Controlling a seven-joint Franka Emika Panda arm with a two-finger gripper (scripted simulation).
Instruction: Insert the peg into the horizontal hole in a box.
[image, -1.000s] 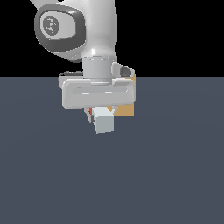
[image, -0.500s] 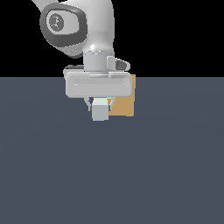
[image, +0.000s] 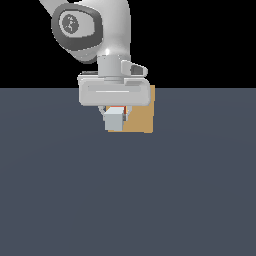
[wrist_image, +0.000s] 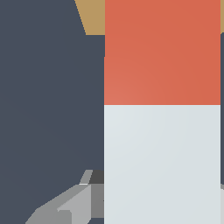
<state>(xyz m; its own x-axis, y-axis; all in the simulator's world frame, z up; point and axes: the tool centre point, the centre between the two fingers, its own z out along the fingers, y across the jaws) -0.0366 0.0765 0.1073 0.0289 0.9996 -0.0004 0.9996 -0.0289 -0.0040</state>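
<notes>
My gripper (image: 115, 115) is shut on the peg (image: 114, 120) and holds it off the floor. In the exterior view the peg's pale grey end faces the camera, and a sliver of its orange-red part (image: 118, 108) shows behind. The tan box (image: 140, 118) stands just behind the peg, toward the exterior view's right, partly covered by the hand. The hole is hidden. In the wrist view the peg (wrist_image: 162, 162) fills most of the picture, with its orange-red end (wrist_image: 162, 52) pointing toward the box (wrist_image: 92, 17). One grey finger (wrist_image: 74, 205) shows beside the peg.
A flat dark blue-grey floor (image: 128, 200) spreads under everything. The white arm (image: 95, 30) rises above the hand against a black background.
The gripper has carried the peg upward and back toward the box, drifting slightly to the exterior view's left. More of the box's face now shows beside the hand.
</notes>
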